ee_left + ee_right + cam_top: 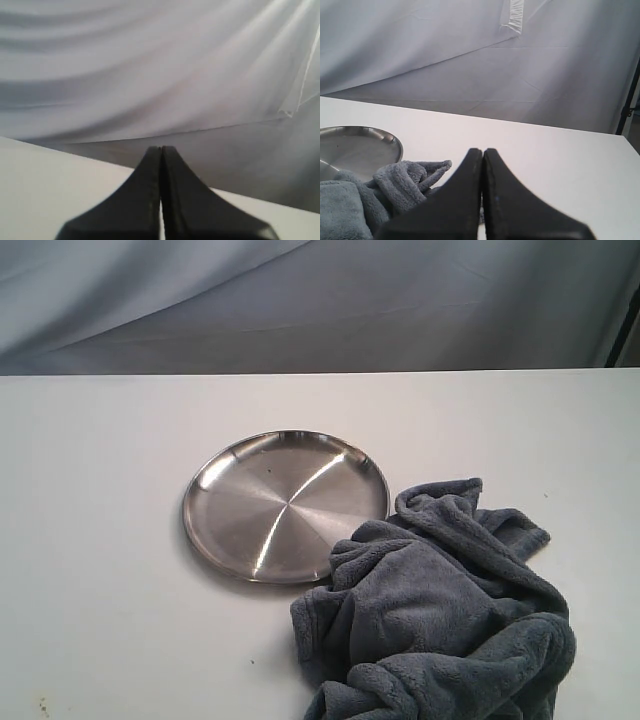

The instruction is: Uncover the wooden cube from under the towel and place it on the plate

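Note:
A round steel plate (260, 510) lies on the white table, bare of anything. The blue-grey towel (440, 610) is heaped in thick folds at its front right, one edge over the plate's rim. The wooden cube is hidden. Neither arm shows in the exterior view. My left gripper (161, 148) is shut with nothing in it, its black fingers pressed together above the table. My right gripper (483, 150) is shut and empty too, raised well above the table, with the plate (355, 145) beyond the cloth.
The white table (100, 640) runs to a far edge, with a grey draped backdrop (320, 300) behind it. A dark upright post (630, 100) stands past the table's right corner.

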Controlling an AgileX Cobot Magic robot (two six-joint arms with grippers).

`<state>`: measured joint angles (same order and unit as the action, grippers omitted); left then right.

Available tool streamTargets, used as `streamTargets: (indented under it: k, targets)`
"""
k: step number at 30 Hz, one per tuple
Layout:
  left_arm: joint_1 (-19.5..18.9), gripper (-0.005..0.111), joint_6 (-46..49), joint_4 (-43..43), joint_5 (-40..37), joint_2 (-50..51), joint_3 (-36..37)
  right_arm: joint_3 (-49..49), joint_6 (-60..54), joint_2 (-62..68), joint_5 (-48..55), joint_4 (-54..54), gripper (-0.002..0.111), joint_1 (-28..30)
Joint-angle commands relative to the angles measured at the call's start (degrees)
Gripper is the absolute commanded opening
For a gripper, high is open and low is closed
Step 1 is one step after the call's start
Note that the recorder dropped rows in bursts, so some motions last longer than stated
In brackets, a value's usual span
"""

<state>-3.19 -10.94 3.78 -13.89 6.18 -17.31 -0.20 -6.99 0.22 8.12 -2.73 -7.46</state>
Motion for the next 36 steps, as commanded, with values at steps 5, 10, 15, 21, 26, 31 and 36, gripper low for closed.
streamTargets:
  k: [5, 10, 15, 21, 26, 31, 36]
  targets:
    - [0.4, 0.0, 15.9, -0.9, -12.2, 14.0, -14.9, 0.2, -0.1, -0.2, -0.4, -0.3, 0.0, -0.2]
    - [1.2, 0.0, 19.1, 0.2, -17.9, 20.8, -22.0, 0.2, -0.1, -0.2, -0.4, -0.3, 0.0, -0.2]
    - [6.2, 0.0, 32.8, 8.4, -19.0, 27.6, -26.4, 0.2, -0.1, -0.2, -0.4, -0.3, 0.0, -0.2]
    - [12.1, 0.0, 35.4, 10.9, -25.9, 36.3, -31.1, 0.2, -0.1, -0.2, -0.4, -0.3, 0.0, -0.2]
    - [17.2, 0.0, 33.0, 10.9, -30.9, 44.6, -33.0, 0.2, -0.1, -0.2, -0.4, -0.3, 0.0, -0.2]
    - [22.6, 0.0, 27.1, 10.9, -37.7, 51.5, -33.0, 0.2, -0.1, -0.2, -0.4, -0.3, 0.0, -0.2]
    - [27.7, 0.0, 21.2, 11.3, -44.4, 56.7, -33.0, 0.2, -0.1, -0.2, -0.4, -0.3, 0.0, -0.2]
